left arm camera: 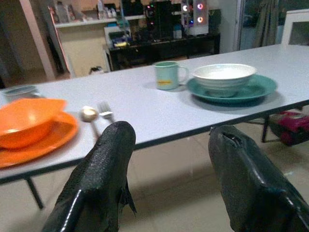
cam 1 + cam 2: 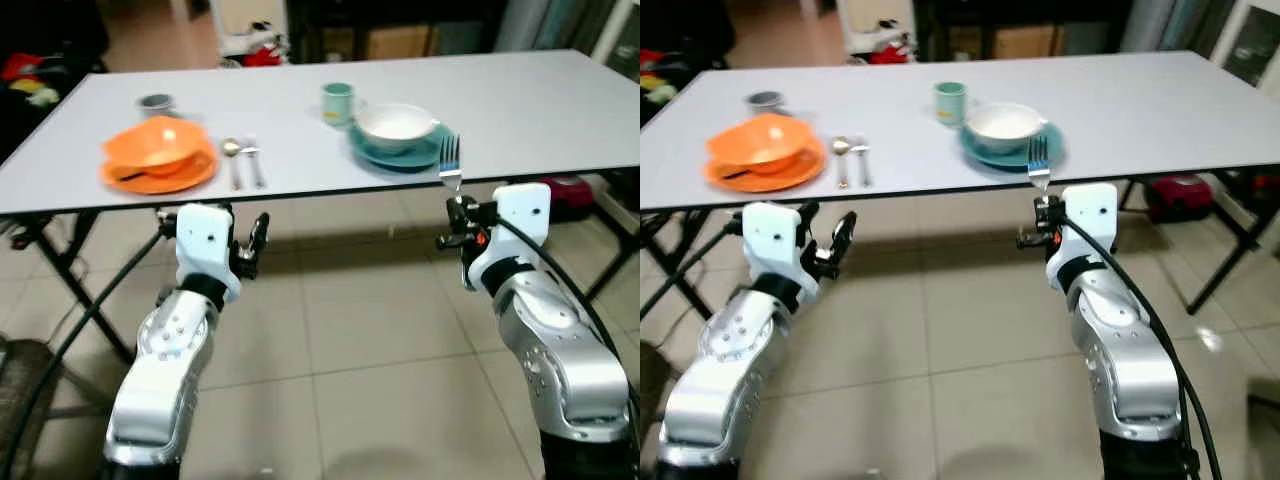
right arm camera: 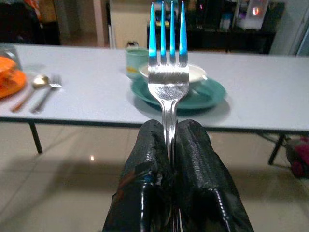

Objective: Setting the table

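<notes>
My right gripper (image 2: 459,212) is shut on a metal fork (image 3: 167,72), held upright with its tines up, just in front of the table's near edge. Beyond it on the white table (image 2: 540,110) a white bowl (image 2: 396,124) sits on a teal plate (image 2: 420,157), with a green mug (image 2: 338,102) beside it. To the left, an orange bowl (image 2: 160,146) rests on an orange plate (image 2: 180,177), with a spoon (image 2: 232,153) and another fork (image 2: 254,160) lying to its right. My left gripper (image 1: 169,164) is open and empty, above and in front of the table edge near the orange setting.
A small grey cup (image 2: 156,102) stands behind the orange bowl. Black table legs (image 2: 75,260) cross under the table on the left. A red object (image 2: 570,192) lies on the tiled floor under the right side. Dark furniture stands behind the table.
</notes>
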You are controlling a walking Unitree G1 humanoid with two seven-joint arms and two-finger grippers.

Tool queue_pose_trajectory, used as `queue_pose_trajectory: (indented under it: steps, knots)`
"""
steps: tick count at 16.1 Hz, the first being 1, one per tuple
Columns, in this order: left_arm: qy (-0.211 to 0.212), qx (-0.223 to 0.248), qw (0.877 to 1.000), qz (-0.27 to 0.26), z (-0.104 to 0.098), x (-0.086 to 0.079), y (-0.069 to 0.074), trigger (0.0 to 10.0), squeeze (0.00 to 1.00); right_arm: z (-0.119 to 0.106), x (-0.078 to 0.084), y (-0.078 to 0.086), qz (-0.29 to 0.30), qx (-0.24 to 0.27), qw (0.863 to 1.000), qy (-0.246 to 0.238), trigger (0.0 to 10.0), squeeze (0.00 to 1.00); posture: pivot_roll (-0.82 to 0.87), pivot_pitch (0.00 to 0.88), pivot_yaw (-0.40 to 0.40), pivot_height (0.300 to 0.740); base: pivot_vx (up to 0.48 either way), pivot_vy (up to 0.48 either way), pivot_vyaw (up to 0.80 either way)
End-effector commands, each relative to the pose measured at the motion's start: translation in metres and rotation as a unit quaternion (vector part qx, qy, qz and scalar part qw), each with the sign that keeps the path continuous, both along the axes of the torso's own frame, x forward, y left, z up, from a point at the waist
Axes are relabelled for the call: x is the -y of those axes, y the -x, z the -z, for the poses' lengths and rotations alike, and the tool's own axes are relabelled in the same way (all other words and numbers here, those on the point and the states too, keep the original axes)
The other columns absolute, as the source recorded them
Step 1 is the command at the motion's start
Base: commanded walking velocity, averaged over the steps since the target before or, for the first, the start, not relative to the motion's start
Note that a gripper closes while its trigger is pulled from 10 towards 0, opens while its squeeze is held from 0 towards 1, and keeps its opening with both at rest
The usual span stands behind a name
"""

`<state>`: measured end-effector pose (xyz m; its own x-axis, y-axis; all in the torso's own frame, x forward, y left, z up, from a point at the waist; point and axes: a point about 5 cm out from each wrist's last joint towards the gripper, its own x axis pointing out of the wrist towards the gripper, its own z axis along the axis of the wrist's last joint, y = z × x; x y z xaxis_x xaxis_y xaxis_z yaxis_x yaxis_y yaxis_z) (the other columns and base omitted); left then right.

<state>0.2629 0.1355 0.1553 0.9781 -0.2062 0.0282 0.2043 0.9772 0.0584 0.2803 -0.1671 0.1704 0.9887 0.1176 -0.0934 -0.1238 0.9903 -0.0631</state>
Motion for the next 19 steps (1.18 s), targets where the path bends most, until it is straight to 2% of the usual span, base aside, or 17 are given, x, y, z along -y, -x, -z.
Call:
queue_pose_trajectory:
  steps: [1,6,12,16,19]
  knots:
    - [-0.008,0.006,1.000,-0.020,-0.002,-0.008,0.001,10.0,0.00,-0.005,-0.004,-0.004,-0.008,0.012,1.000,-0.002,10.0,0.00,0.06,0.000,0.003,0.740,0.296,0.000,0.00]
    - [-0.012,0.004,1.000,-0.027,0.001,-0.011,0.005,10.0,0.00,0.000,-0.003,-0.005,-0.018,0.009,1.000,0.001,10.0,0.00,0.05,0.000,-0.011,0.740,0.302,0.000,0.00]
    - [-0.005,-0.001,1.000,-0.001,0.002,0.000,-0.001,10.0,0.00,-0.002,0.005,0.007,0.002,0.009,1.000,-0.009,10.0,0.00,-0.01,0.000,0.040,0.740,0.323,0.000,0.00]
    - [-0.006,-0.001,1.000,0.009,0.003,0.005,-0.004,10.0,0.00,-0.002,0.008,0.008,0.008,0.010,1.000,-0.009,10.0,0.00,-0.01,0.000,0.045,0.740,0.324,0.000,-0.77]
    - [-0.005,0.002,1.000,0.002,0.001,0.002,-0.002,10.0,0.00,-0.004,0.004,0.004,-0.002,0.008,1.000,-0.008,10.0,0.00,0.01,0.000,0.030,0.740,0.322,0.000,-0.14]
